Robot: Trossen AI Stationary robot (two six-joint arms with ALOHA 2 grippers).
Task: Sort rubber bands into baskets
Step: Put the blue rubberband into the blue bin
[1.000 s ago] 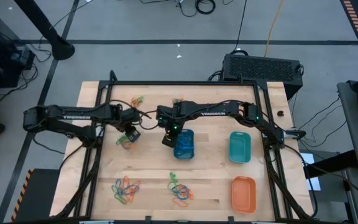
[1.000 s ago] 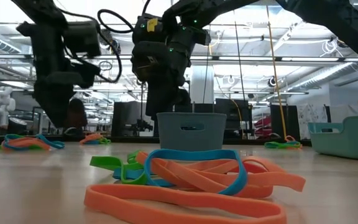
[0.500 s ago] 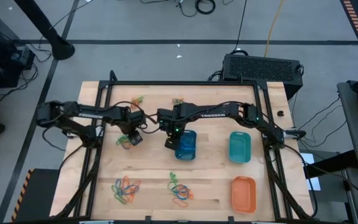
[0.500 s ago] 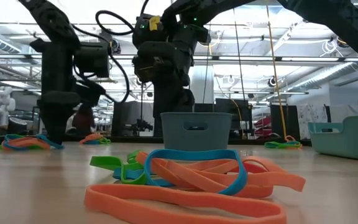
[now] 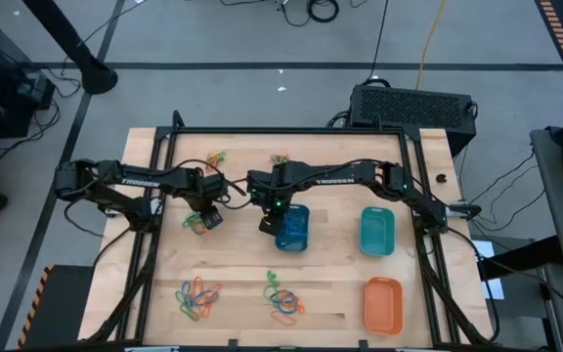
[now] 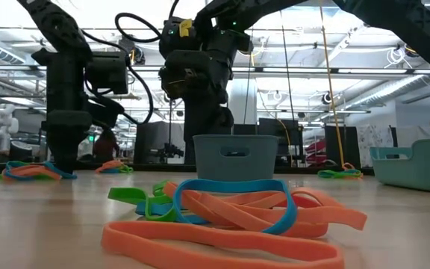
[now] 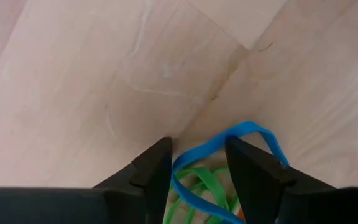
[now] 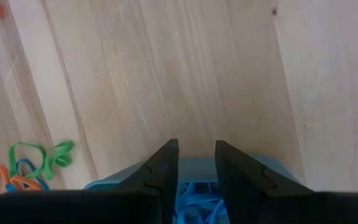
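Down at the tabletop, my left gripper (image 7: 197, 140) (image 5: 202, 216) stands open over a small pile of rubber bands (image 5: 195, 225). A blue band (image 7: 248, 127) arcs between its two fingers and round one of them, with green bands (image 7: 205, 180) under it. At the left end of the blue basket (image 5: 292, 227), my right gripper (image 8: 196, 143) (image 5: 265, 224) is open by a narrow gap. It points down over the basket's rim (image 8: 196, 167), and blue bands (image 8: 197, 196) lie inside. The teal basket (image 5: 376, 232) and orange basket (image 5: 382, 303) stand to the right. My left gripper comes from above, pointing down, with its fingers (image 7: 155, 167) astride one side of the blue band's loop (image 7: 180, 163), which lies slack on the wood. Whether a finger touches the band I cannot tell.
More heaps of bands lie near the front edge (image 5: 198, 298) (image 5: 281, 298) and near the far edge (image 5: 214, 156) (image 5: 280, 158). The front heap (image 6: 230, 213) fills the low view's foreground. A dark frame (image 5: 291, 130) runs round the table.
My left gripper has come down onto the small pile of bands, rolling a little as it sank, and has stayed open. My right gripper has kept its place at the blue basket.
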